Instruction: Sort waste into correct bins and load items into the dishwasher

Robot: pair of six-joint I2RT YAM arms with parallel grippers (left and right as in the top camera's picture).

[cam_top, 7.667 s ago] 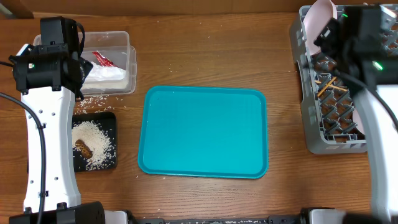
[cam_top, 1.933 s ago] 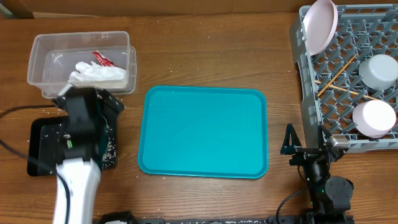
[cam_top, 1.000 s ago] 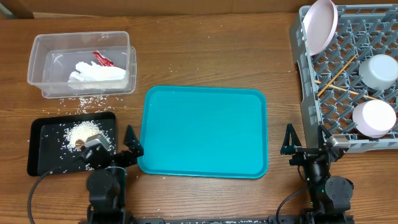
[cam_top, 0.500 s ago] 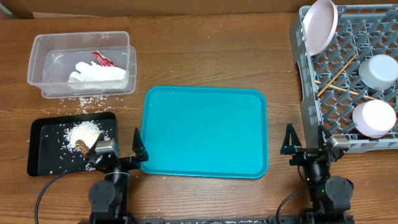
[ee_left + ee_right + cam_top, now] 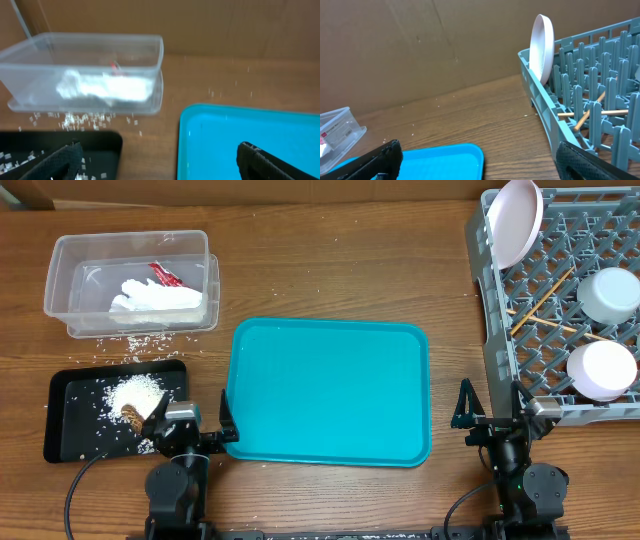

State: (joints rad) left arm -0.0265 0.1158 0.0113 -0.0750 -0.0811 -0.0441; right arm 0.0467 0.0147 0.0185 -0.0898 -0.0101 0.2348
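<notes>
Nearest, both grippers gape empty: left gripper point(image 5: 190, 418) beside the black tray point(image 5: 70, 418) of rice point(image 5: 138, 390) and brown lump point(image 5: 132, 416), right gripper point(image 5: 492, 406) by the grey rack point(image 5: 500, 350). Farther, that rack holds plate point(image 5: 515, 220), bowls point(image 5: 608, 292), chopsticks point(image 5: 540, 298); the far-left clear tub point(image 5: 130, 240) holds napkin point(image 5: 155, 298) and wrapper point(image 5: 163, 275).

You are seeing the dish rack point(image 5: 495, 310) running off the overhead's right edge, and the left jaws are covering the black tray's point(image 5: 70, 410) near right corner. The left wrist view is coming through blurred. The napkin point(image 5: 100, 89) in the clear tub point(image 5: 150, 50) is reading only as a white smear. The teal tray point(image 5: 225, 135) is running off the bottom and right edges. Only the jaw tips are showing in both wrist views. The right wrist view is clipping the rack at its right edge and showing just a corner of the tub.
</notes>
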